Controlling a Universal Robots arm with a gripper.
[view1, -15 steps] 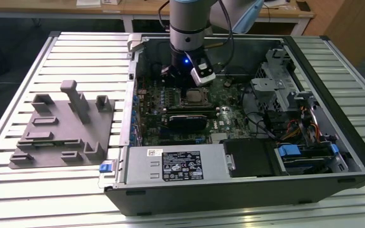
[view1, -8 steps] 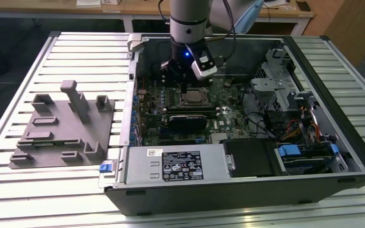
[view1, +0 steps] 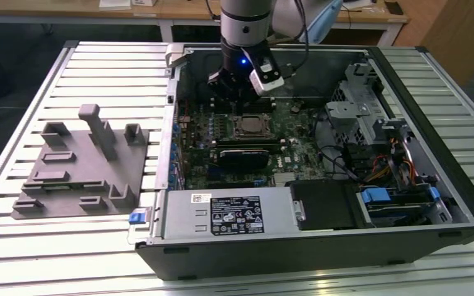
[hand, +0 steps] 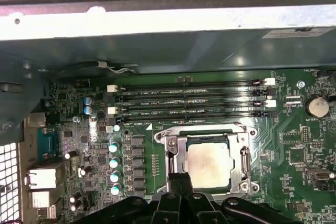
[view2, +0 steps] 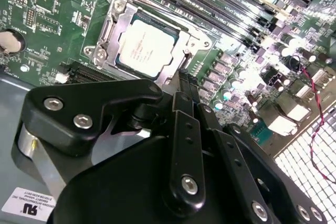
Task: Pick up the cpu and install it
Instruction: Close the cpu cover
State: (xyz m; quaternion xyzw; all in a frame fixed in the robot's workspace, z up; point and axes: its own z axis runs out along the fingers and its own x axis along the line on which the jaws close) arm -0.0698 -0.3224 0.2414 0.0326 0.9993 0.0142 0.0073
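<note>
One cpu (hand: 209,165) lying flat inside socket (hand: 171,157), seemingly already installed; your hand (hand: 181,178) hovering just beside, fingers (hand: 176,183) together, holding nothing.

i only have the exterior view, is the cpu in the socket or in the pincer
observer: in both wrist views the cpu lies flat in the socket, with its silvery top showing inside the metal frame.
operator: ok, and the pincer, open or shut
observer: in the second wrist view the pincer is shut, with nothing held in it.
</note>
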